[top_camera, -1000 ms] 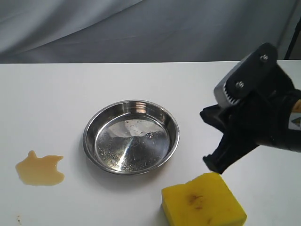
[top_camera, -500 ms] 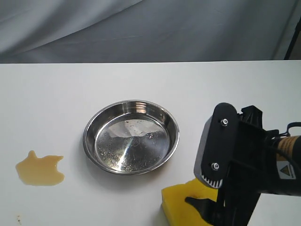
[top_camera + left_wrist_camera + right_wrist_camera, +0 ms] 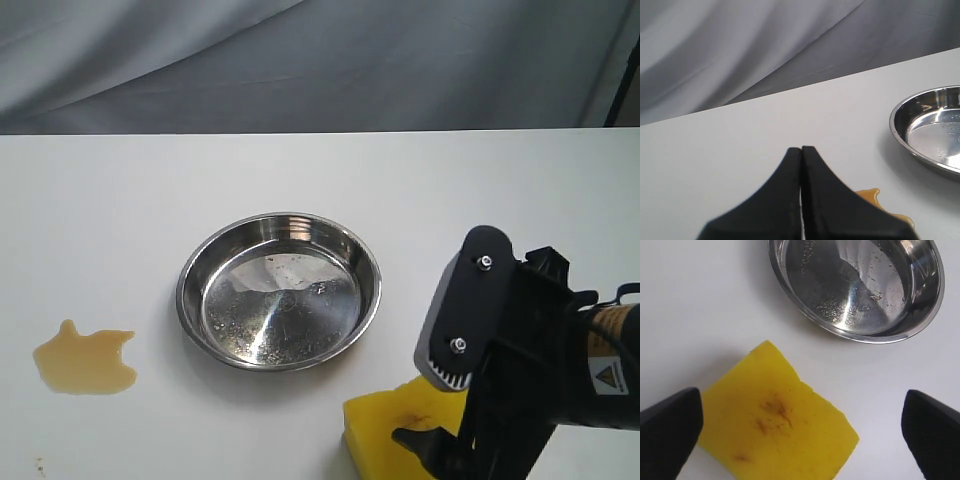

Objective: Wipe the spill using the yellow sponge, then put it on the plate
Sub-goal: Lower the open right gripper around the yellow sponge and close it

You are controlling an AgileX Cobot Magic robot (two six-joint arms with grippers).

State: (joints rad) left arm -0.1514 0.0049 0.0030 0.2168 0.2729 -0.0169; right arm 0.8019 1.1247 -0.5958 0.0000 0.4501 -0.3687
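Note:
The yellow sponge [image 3: 385, 432] lies on the white table at the front right, with brown stains on its top face [image 3: 775, 415]. My right gripper [image 3: 425, 405] hovers over it, open wide, one finger on each side of the sponge and neither touching it [image 3: 801, 432]. The steel plate [image 3: 185, 290] sits empty mid-table, left of the sponge. The amber spill [image 3: 85, 360] lies at the far left. My left gripper [image 3: 801, 150] is shut and empty, well above the table next to the spill [image 3: 875, 196], with the plate's rim [image 3: 896, 125] beyond; it is outside the exterior view.
A grey cloth backdrop [image 3: 320, 60] hangs behind the table's far edge. The table's front edge is out of view. A tiny brown speck [image 3: 40, 462] lies in front of the spill.
My right gripper came down from the upper right onto the sponge's spot and went from shut to wide open. Sponge, plate and spill have not moved.

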